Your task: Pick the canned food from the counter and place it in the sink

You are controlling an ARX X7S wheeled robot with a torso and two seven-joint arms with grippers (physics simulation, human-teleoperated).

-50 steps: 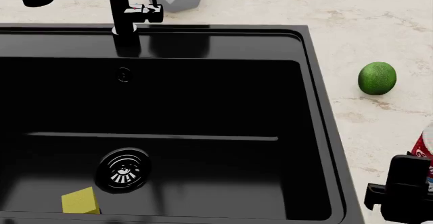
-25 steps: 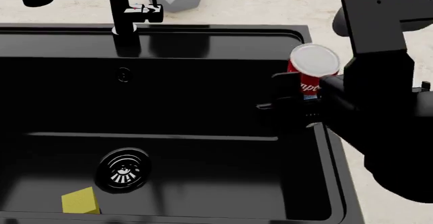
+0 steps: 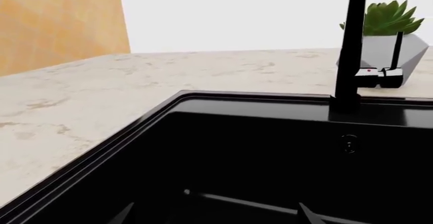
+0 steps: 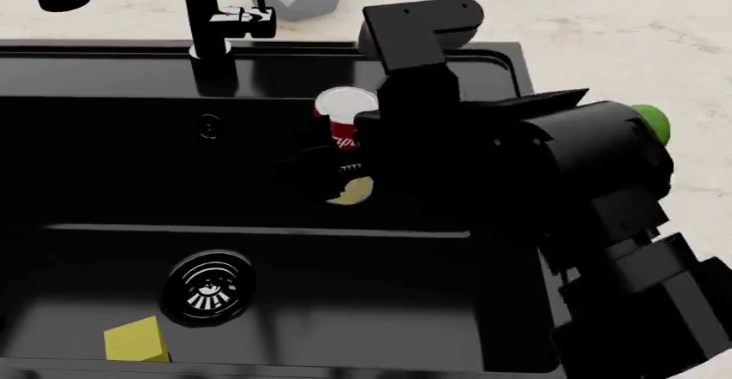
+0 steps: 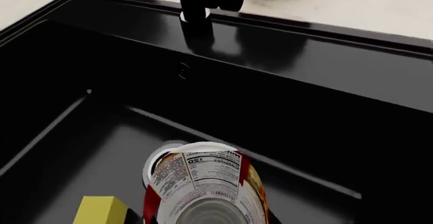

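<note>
Canned food (image 4: 343,117): held upright in the air over the sink, inside the basin's outline toward its back-right part. A second ago it stood on the counter at the right edge of the head view; half a second ago it was above the sink's right rim.

Right gripper (image 4: 332,166): clenched on the canned food, fingers gripping its lower half so the red label and silver top show above them. In the right wrist view the can (image 5: 203,188) fills the near foreground with its printed label facing the camera.

Right arm: has swung from the counter leftward across the rim and now reaches well over the basin, hiding most of the green fruit (image 4: 652,119) behind it.

Sink (image 4: 103,182): black basin open below the can, with the drain (image 4: 208,288) and a yellow sponge (image 4: 136,339) on the floor toward the front, well apart from the spot under the can.

Faucet (image 4: 212,27): stands at the back rim, off to the left of the can, not touching it.

Left gripper: open and empty, its fingertips just showing at the bottom edge; the left wrist view looks across the counter (image 3: 81,97) and into the basin.

What it means: the carry looks finished, and I judge that lowering and letting go is what remains.

Risk: a drop from this height could tip or roll the can.
</note>
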